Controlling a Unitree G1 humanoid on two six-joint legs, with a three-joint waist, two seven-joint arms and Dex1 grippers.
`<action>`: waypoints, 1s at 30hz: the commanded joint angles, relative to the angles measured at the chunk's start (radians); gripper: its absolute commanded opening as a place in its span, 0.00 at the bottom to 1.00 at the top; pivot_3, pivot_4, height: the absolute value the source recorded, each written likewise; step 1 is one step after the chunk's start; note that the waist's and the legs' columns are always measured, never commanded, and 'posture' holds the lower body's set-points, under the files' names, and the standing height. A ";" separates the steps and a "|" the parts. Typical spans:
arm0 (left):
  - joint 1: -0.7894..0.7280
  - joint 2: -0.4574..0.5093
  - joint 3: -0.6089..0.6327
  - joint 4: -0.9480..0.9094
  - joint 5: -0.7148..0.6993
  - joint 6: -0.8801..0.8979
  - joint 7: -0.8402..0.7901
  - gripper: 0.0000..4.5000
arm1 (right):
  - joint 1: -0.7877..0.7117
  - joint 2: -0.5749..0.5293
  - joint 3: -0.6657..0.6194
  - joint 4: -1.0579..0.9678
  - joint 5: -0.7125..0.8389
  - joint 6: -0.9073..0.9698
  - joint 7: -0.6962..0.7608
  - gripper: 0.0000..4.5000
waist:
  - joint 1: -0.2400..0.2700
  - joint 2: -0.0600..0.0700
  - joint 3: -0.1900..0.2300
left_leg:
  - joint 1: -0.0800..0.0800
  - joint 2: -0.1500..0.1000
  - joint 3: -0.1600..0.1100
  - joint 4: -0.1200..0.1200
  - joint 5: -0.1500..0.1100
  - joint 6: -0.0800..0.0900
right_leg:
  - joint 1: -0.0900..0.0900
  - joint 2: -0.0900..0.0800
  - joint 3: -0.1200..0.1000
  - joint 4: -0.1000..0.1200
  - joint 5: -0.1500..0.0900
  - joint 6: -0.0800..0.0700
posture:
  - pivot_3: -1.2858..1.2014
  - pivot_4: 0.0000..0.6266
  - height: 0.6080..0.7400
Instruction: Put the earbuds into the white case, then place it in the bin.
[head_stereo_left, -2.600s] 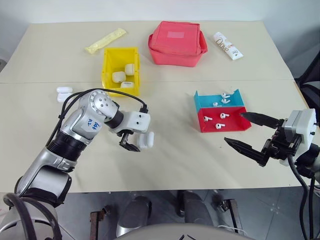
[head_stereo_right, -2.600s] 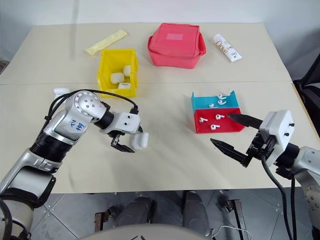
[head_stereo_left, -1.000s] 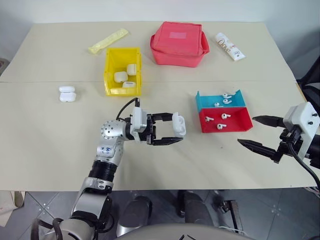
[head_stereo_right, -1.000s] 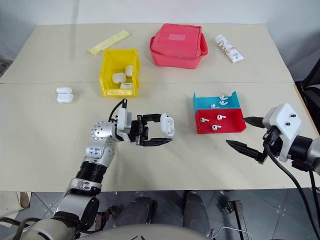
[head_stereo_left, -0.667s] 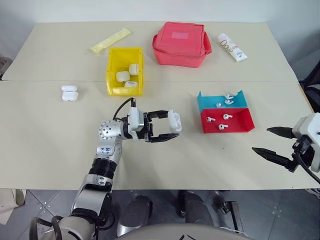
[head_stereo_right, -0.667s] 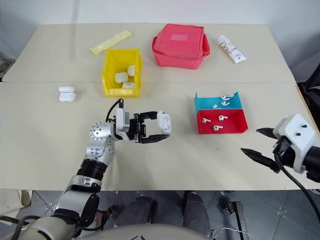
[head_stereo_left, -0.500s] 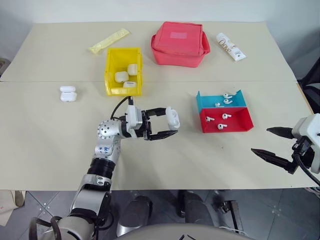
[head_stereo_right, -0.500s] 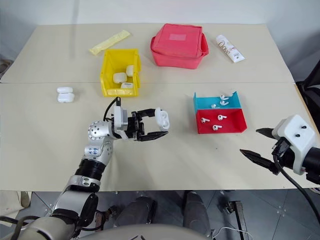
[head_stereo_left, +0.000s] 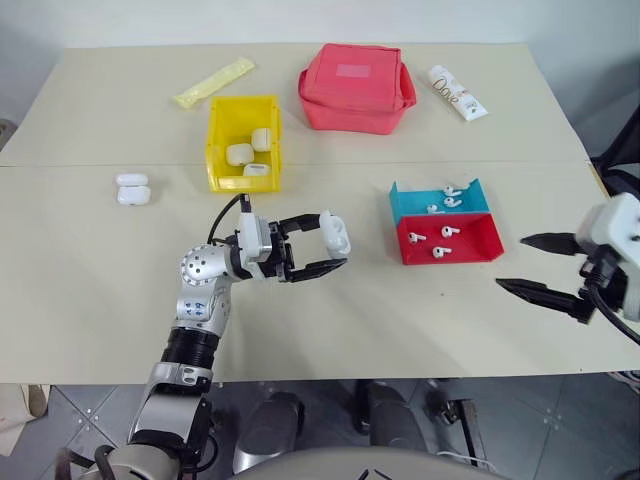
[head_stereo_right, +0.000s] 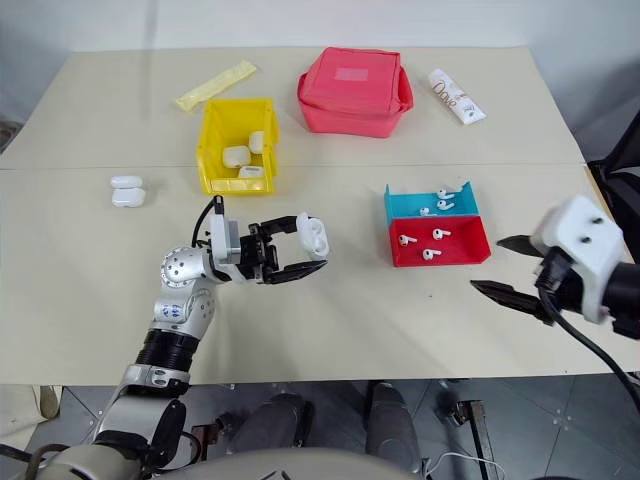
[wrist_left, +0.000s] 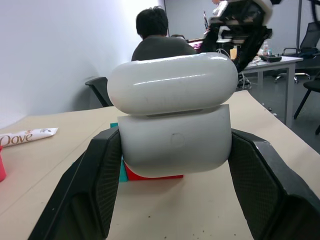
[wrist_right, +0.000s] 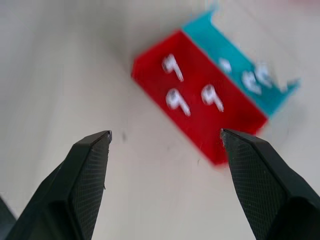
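Note:
My left gripper is shut on a white case, held off the table at centre, a little left of the trays. The case's lid sits raised over the body. Several tiny white earbuds lie in a low red tray and more in the blue tray behind it; the right wrist view looks down on them. My right gripper hovers open and holding nothing to the right of the red tray, pointing toward it. The yellow bin stands at the back left and holds three white cases.
A red zip pouch sits at the back centre, a Dove tube to its right and a yellow packet to its left. One more white case lies left of the bin. A person sits beyond the table.
My left gripper has carried the case up and a little to the right. My right gripper drifted out to the right, still open.

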 joint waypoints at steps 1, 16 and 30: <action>0.010 0.002 0.003 -0.067 -0.014 0.000 0.025 0.63 | -0.183 -0.057 0.237 0.136 -0.087 -0.062 0.026 0.80 | -0.002 0.000 0.000 | 0.000 -0.001 0.000 0.000 0.000 0.000 | 0.000 -0.001 0.000 0.000 0.000 0.000 | 0.52 0.24 1.00; 0.090 0.023 -0.016 -0.177 -0.011 0.018 0.085 0.63 | -0.790 0.109 0.868 0.625 -0.506 -0.353 0.322 0.62 | -0.024 0.001 0.000 | -0.002 -0.001 0.004 -0.001 0.000 0.001 | -0.003 0.000 0.003 -0.001 0.002 0.001 | 0.52 0.24 1.00; 0.141 0.048 -0.021 -0.257 -0.013 0.053 0.111 0.63 | -0.890 0.232 0.932 0.810 -0.678 -0.515 0.409 0.62 | -0.024 0.001 0.000 | -0.002 -0.001 0.004 -0.001 0.000 0.001 | -0.004 0.000 0.003 0.002 0.002 0.001 | 0.52 0.24 1.00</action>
